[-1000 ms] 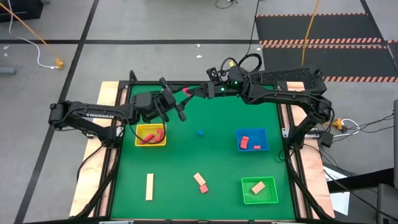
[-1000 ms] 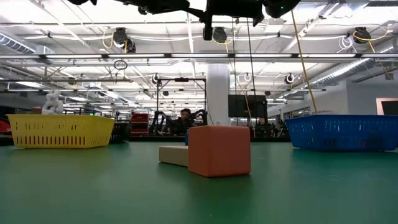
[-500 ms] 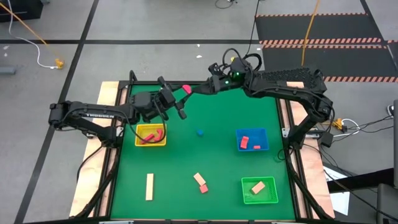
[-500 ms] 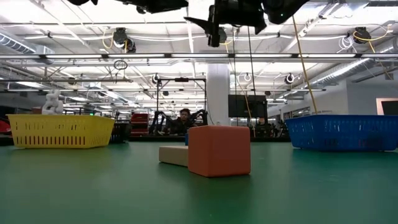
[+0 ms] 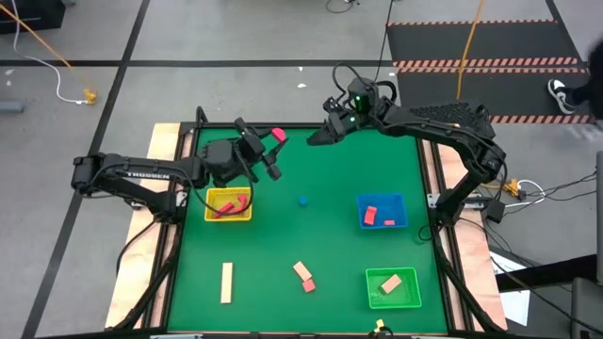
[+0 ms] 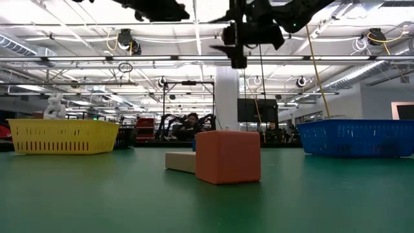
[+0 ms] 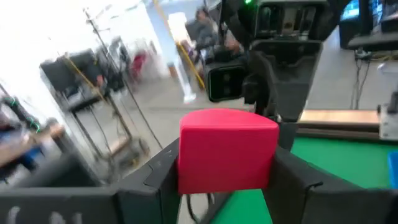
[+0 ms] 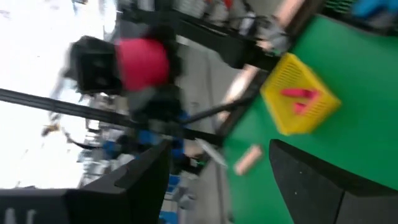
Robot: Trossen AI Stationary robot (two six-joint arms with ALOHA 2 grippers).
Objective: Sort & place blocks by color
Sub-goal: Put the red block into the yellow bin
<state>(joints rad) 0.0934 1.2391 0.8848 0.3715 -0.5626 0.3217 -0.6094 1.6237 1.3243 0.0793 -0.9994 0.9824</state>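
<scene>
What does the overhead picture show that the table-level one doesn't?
Only the high view shows the green tray, the red blocks in the yellow tray and blue tray, the tan bar, and the left gripper holding a red block. Only the low view shows the room and a person behind. Both show the yellow and blue trays and the salmon block.

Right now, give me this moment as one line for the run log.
left gripper: shut on red block, held above table's far edge | right gripper: open, empty, apart from the block | yellow tray: below left gripper
</scene>
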